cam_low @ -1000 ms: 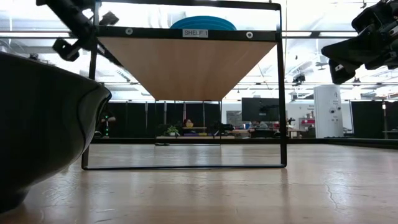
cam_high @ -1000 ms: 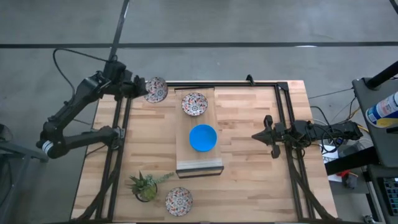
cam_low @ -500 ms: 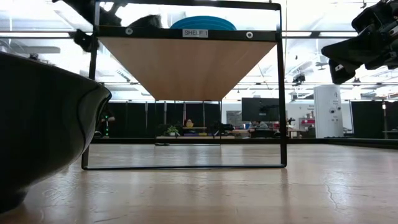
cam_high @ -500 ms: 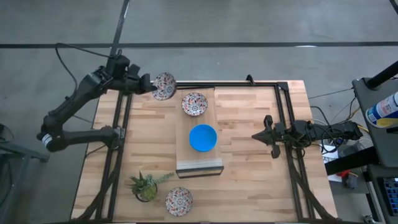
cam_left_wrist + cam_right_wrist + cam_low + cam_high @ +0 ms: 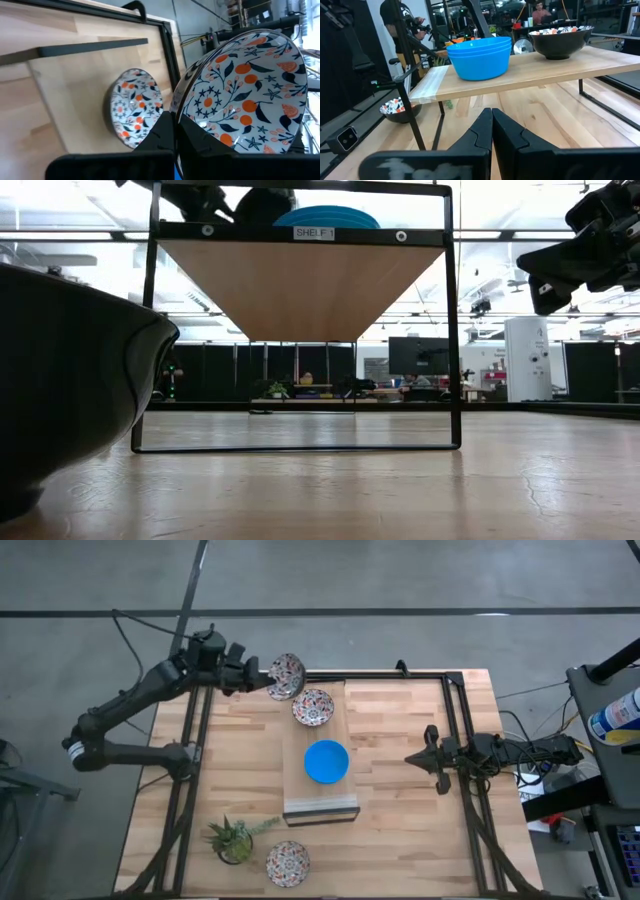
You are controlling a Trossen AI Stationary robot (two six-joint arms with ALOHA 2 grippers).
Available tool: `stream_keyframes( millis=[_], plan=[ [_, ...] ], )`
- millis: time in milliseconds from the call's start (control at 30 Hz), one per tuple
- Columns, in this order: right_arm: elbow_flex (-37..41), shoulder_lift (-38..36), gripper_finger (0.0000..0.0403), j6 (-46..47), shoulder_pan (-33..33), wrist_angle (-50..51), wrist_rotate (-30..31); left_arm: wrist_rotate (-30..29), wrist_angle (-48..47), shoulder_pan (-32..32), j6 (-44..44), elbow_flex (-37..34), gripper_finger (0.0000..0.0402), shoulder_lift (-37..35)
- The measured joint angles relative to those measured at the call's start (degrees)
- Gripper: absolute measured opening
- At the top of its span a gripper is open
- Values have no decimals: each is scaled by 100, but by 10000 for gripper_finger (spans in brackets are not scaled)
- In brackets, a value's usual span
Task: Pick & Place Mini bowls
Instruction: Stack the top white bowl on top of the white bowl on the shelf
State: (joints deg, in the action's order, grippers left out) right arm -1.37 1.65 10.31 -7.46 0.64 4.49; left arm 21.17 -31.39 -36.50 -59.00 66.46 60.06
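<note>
Left claw (image 5: 262, 681) pinched the rim of a patterned bowl (image 5: 286, 676), tilted on edge, held in the air at the tabletop's (image 5: 400, 800) far edge by the shelf's (image 5: 320, 802) far end. Second patterned bowl (image 5: 313, 707) sat on the shelf just beside it; blue bowls (image 5: 326, 761) stacked mid-shelf. Third patterned bowl (image 5: 288, 862) on the near edge next to the plant (image 5: 234, 837). Right claw (image 5: 428, 759) pressed together, hovering near the right edge.

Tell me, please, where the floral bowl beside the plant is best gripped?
Grip the floral bowl by its thin rim, coming straight down from above with one finger inside, one outside. It sits upright and open; approach its side away from the potted plant.
</note>
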Motion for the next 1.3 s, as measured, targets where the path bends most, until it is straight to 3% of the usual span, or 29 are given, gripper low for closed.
stream_keyframes(
  millis=[167,367,633,867,1033,1300],
  plan=[
    [0,0,8,0,-2,0,0,-221,34,304,-116,165,0,345],
    [0,0,8,0,-2,-1,0,-218,-250,543,-84,913,0,1108],
    [0,-1,8,-1,-2,-1,0,-328,-2320,517,744,2448,0,2300],
    [0,0,8,0,-2,0,0,-415,-3003,685,1128,3410,0,3053],
    [0,0,8,0,0,-2,2,-810,-3650,699,1335,3617,0,3339],
    [0,-1,9,-2,-1,-1,0,-1004,-3606,834,1381,3491,0,3425]
  ],
)
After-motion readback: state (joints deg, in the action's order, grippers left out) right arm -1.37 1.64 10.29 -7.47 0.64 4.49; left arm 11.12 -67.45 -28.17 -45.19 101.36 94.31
